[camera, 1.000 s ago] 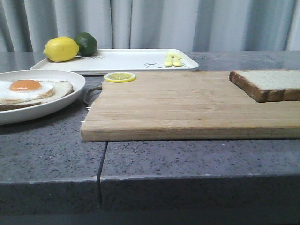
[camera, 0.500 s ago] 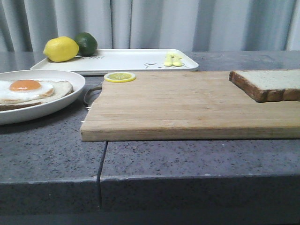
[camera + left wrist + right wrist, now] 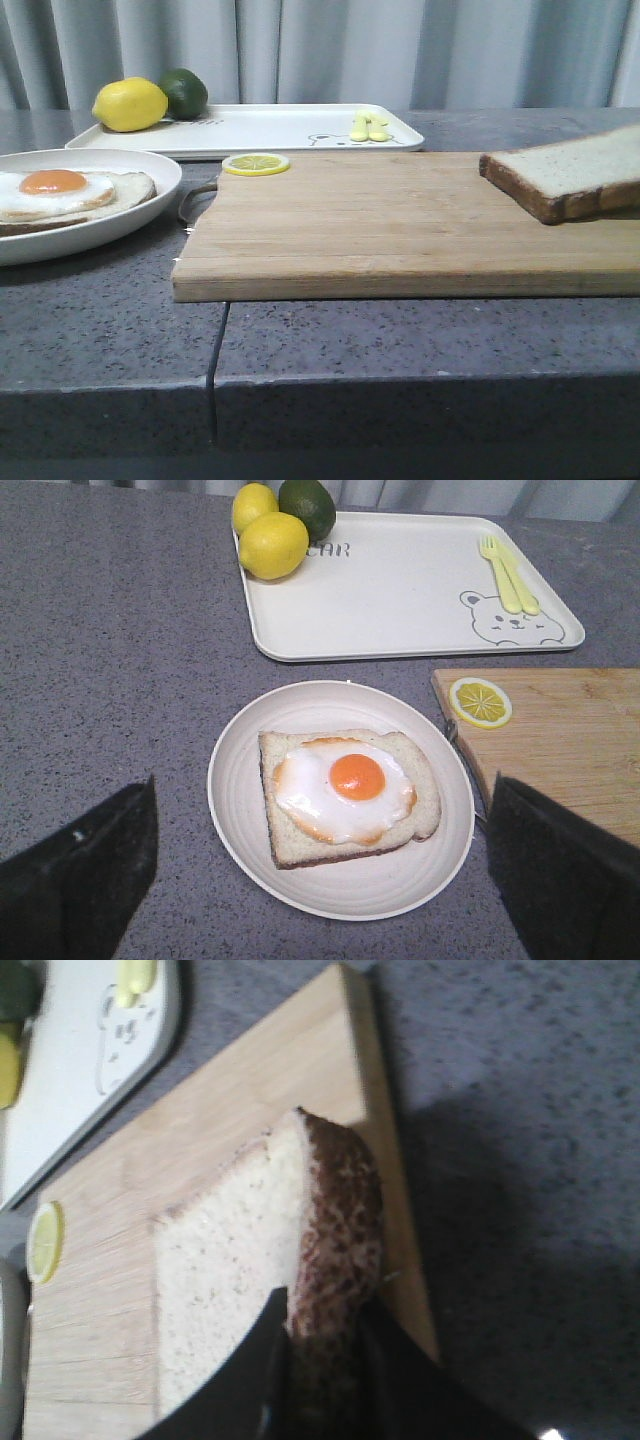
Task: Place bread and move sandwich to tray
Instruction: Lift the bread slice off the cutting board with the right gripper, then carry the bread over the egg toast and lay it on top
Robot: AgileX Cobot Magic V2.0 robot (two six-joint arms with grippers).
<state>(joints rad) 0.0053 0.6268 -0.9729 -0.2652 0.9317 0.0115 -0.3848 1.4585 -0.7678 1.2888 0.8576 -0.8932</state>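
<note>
The bread (image 3: 575, 172), a thick square slice of pale white crumb with a dark brown crust, sits at the right end of your long rectangular wooden cutting board (image 3: 400, 225), tilted with its right side raised off the wood. In the right wrist view, your right gripper (image 3: 322, 1345) has its dark fingers closed on the slice's crust edge. The flat white rectangular tray (image 3: 270, 128) with the cartoon bear print lies beyond the board, carrying a yellow lemon (image 3: 130, 104), a dark green lime (image 3: 185, 92) and a pale yellow fork (image 3: 508, 573). The round white plate (image 3: 340, 885) stands left of the board, holding the fried-egg sandwich (image 3: 345, 792). Your left gripper (image 3: 320, 875) hangs above that plate, fingers wide apart and holding nothing. A thin lemon slice (image 3: 256, 164) rests on the board's far left corner, seemingly flat.
</note>
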